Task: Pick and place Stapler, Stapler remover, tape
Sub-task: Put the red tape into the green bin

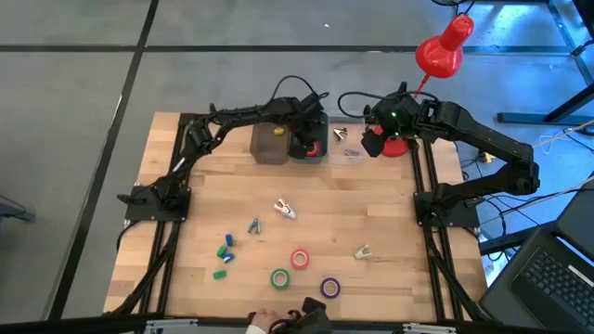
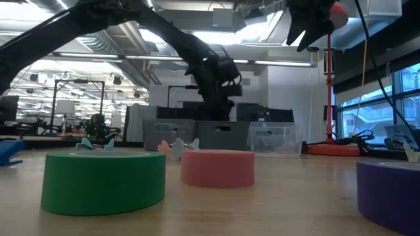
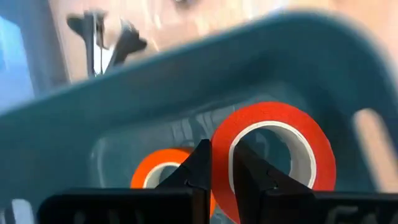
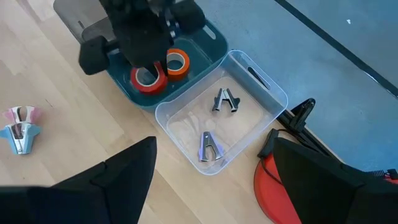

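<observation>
Two tape rolls, red and orange, sit in the blue bin; the left gripper's fingers pinch the red roll's wall. The right wrist view shows two staple removers inside the clear bin, past the right gripper's wide, empty fingers.

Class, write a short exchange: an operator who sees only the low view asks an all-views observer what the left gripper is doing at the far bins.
Operator: From the low view I can't tell: is the left gripper holding anything?
Observer: Yes, it is shut on a red tape roll inside the blue bin.
Operator: Anything else in there?
Observer: An orange tape roll lies beside it.
</observation>
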You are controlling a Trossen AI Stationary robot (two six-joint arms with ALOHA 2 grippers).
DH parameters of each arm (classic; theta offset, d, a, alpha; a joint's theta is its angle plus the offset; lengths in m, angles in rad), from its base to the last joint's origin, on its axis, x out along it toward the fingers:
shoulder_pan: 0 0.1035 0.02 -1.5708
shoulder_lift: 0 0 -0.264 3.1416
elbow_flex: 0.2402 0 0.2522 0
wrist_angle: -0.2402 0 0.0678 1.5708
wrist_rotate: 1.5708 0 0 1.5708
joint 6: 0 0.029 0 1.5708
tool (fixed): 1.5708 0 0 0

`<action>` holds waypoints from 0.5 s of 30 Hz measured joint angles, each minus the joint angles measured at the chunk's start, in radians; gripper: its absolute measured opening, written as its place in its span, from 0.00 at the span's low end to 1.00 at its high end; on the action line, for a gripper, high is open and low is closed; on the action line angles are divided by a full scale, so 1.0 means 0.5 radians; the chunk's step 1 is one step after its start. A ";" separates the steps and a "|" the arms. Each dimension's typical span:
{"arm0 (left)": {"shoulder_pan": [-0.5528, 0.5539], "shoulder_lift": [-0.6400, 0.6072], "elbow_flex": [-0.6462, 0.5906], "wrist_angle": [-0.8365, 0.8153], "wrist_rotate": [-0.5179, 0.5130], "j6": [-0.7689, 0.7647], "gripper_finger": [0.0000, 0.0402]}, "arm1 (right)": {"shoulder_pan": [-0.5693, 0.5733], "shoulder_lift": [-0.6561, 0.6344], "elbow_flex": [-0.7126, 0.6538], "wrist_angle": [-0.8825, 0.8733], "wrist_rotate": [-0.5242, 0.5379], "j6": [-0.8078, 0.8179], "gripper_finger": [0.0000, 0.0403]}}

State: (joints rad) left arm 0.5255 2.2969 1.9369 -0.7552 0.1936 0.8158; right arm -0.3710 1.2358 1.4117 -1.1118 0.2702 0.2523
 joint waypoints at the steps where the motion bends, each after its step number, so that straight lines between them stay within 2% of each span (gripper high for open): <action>1: 0.000 0.017 0.000 -0.001 -0.002 -0.001 0.08 | 0.000 0.000 0.000 0.000 0.000 0.001 0.80; 9: -0.008 0.057 -0.001 0.059 -0.075 -0.034 0.09 | 0.000 0.000 0.000 -0.002 -0.001 0.002 0.80; 15: -0.023 0.053 -0.001 0.099 -0.087 -0.045 0.36 | 0.000 0.000 0.000 -0.023 -0.001 0.002 0.80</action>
State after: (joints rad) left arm 0.5142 2.3234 1.9366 -0.7058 0.1501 0.7931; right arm -0.3710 1.2358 1.4117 -1.1231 0.2699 0.2535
